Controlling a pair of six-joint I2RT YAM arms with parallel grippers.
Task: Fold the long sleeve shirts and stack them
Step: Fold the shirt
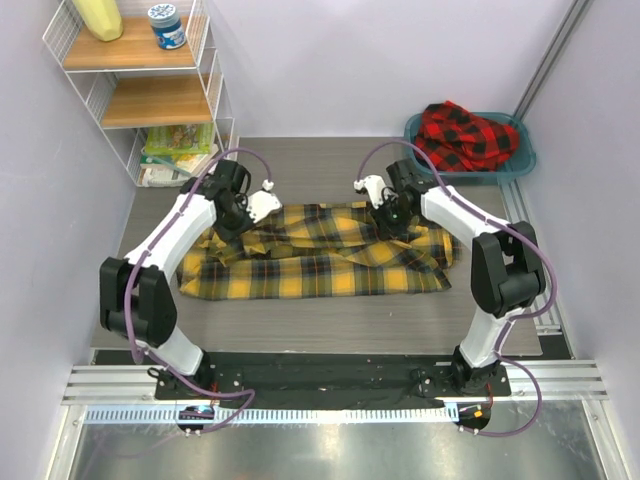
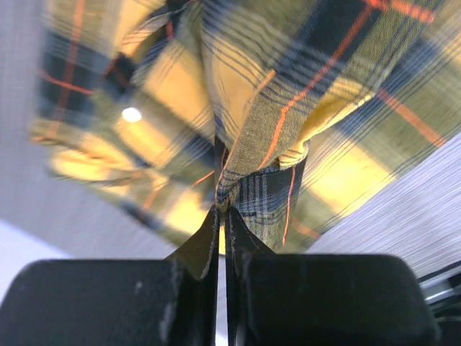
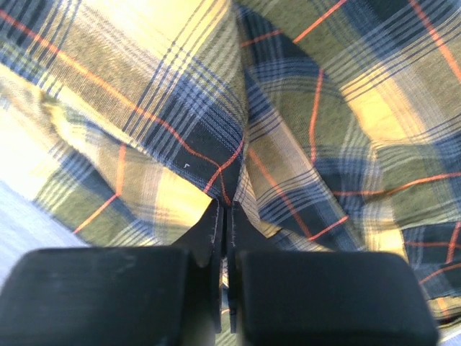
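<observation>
The yellow-and-black shirt [image 1: 320, 262] lies spread across the middle of the table, partly folded and wrinkled. My left gripper [image 1: 236, 226] is shut on its cloth near the far left edge; in the left wrist view [image 2: 222, 207] a bunched fold of the shirt [image 2: 274, 130] is pinched between the tips. My right gripper [image 1: 392, 222] is shut on the cloth near the far right edge; in the right wrist view [image 3: 227, 207] the tips clamp a hem of the shirt [image 3: 202, 137]. The red-and-black shirt [image 1: 466, 136] lies crumpled in the basin.
A teal plastic basin [image 1: 520, 165] stands at the far right corner. A white wire shelf unit [image 1: 150, 90] with a jar and packages stands at the far left. Walls close in on both sides.
</observation>
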